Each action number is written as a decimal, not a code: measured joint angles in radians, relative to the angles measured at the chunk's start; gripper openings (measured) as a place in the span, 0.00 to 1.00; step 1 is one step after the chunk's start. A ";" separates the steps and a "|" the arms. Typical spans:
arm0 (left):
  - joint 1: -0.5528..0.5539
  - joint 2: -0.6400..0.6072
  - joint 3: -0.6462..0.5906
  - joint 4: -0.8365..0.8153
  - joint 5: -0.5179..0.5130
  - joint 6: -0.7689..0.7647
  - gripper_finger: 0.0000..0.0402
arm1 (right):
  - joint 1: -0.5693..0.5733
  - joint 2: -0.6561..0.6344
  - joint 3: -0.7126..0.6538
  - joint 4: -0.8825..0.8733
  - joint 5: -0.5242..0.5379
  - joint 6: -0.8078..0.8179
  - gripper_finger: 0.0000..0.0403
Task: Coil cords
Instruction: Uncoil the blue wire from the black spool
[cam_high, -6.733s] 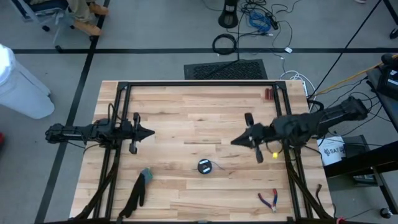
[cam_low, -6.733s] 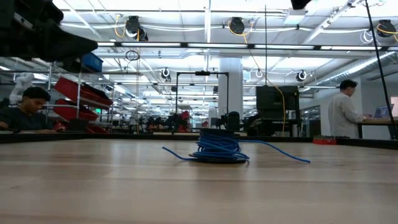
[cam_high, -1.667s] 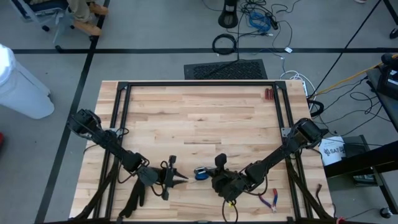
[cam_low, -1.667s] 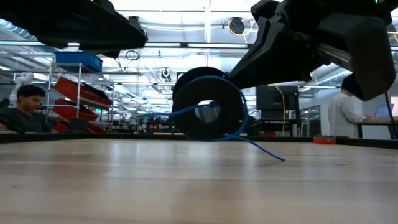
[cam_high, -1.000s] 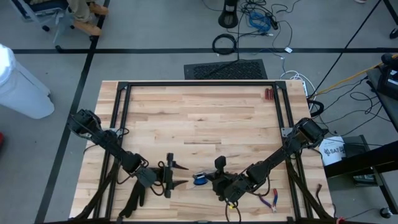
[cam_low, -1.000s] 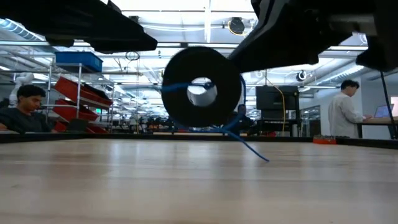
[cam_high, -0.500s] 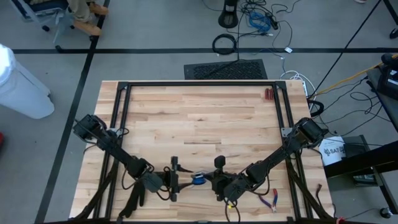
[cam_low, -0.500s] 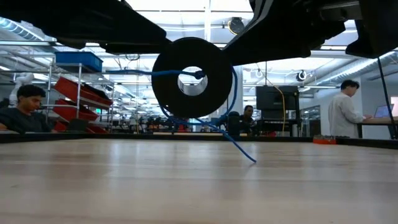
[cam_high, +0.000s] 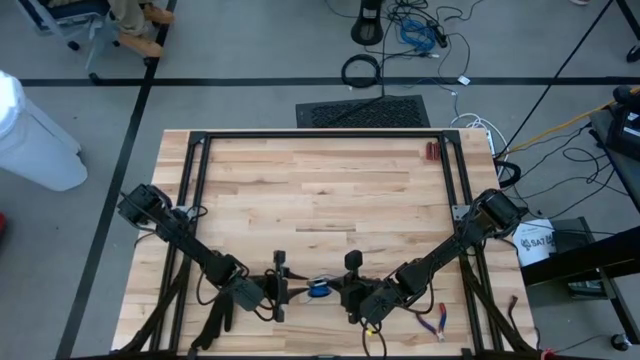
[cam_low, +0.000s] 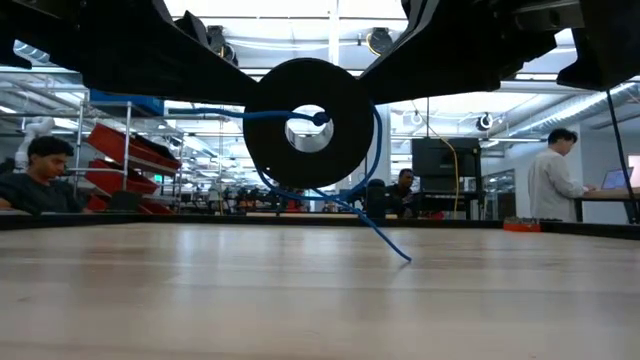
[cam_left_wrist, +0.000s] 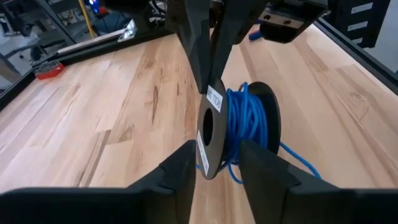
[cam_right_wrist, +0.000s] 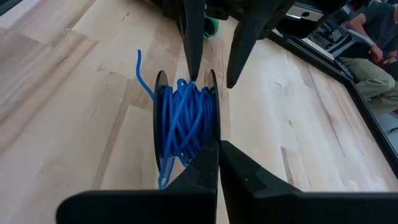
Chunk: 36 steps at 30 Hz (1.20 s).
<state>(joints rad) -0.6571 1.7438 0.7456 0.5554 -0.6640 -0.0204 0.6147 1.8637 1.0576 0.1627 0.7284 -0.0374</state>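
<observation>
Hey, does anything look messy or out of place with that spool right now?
Yes. The blue cord sits unevenly on the spool, with a loose tail hanging to the table and a short end sticking out.

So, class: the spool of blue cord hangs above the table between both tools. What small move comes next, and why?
Probably the left tool should finish closing on the spool flange. The right tool already pinches the same flange, and a blue cord tail still trails to the table unwound.
</observation>
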 joint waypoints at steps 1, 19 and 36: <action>0.000 0.000 0.000 0.000 0.000 0.000 0.28 | 0.000 0.000 0.000 0.004 0.000 0.000 0.00; 0.000 0.000 0.000 0.005 -0.022 -0.002 0.21 | 0.000 0.000 0.000 0.048 -0.002 0.009 0.00; -0.003 0.000 0.000 0.006 -0.019 -0.002 0.01 | 0.008 -0.002 0.000 0.040 -0.020 0.026 0.01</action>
<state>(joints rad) -0.6603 1.7441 0.7452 0.5614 -0.6826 -0.0221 0.6225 1.8614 1.0576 0.2029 0.7086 -0.0110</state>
